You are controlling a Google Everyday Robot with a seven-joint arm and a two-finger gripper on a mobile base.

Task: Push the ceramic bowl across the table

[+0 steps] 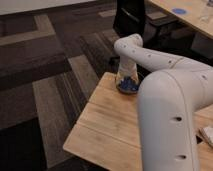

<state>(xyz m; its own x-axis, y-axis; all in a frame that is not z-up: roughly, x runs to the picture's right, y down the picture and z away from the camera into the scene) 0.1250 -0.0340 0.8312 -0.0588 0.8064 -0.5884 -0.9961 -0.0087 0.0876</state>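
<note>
The ceramic bowl [128, 86], dark blue-black, sits at the far edge of the light wood table [102, 125]. My gripper [125, 80] is raised well above the table, at the end of the white arm that reaches in from the lower right, and it hides much of the bowl. Only the bowl's front rim and part of its blue inside show below the wrist.
A black office chair [131, 17] stands just beyond the table's far edge. A paler desk with a blue disc [179, 11] is at the top right. A pale flat object [207, 134] lies at the table's right side. Dark patterned carpet lies to the left.
</note>
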